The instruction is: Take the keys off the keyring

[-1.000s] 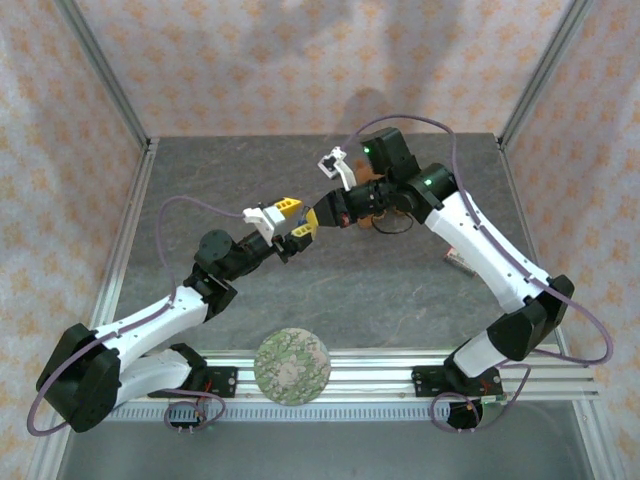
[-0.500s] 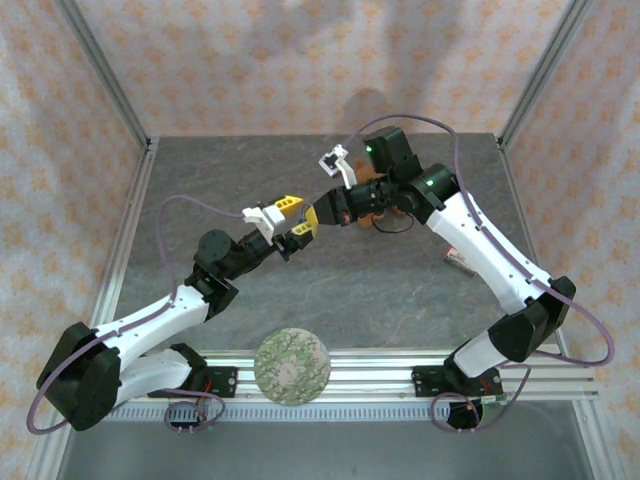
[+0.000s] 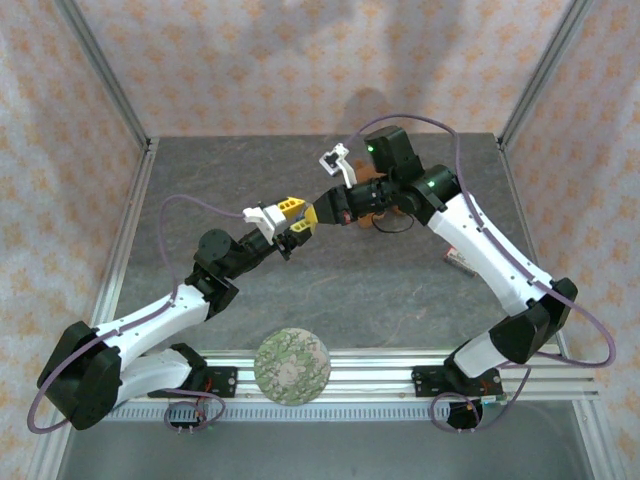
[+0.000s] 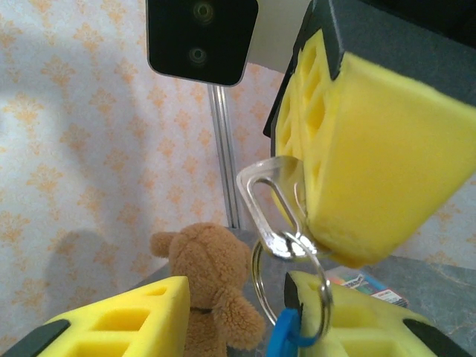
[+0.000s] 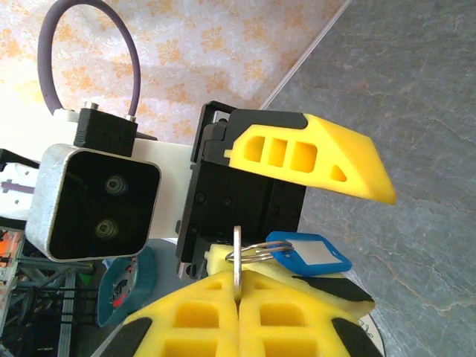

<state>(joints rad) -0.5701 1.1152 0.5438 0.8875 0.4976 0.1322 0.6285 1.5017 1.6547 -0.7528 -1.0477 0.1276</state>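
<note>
Starting at the near edge of the table [image 3: 400, 290], a round patterned disc [image 3: 292, 367] lies between the two arm bases. Past it, both arms rise and meet in the air over the middle of the table. The right gripper [image 5: 238, 286] is clamped tight on a silvery key [image 4: 262, 201], steadying it so the keyring [image 4: 327, 301] hangs free below, with a blue tag [image 5: 311, 256] on it. The left gripper [image 3: 300, 234] faces it, fingers apart on either side of ring and tag and pinching nothing. It looks placed to grasp the ring and work it off the key. Beyond them a brown teddy bear [image 4: 204, 275] sits on the table, with a patterned wall behind.
</note>
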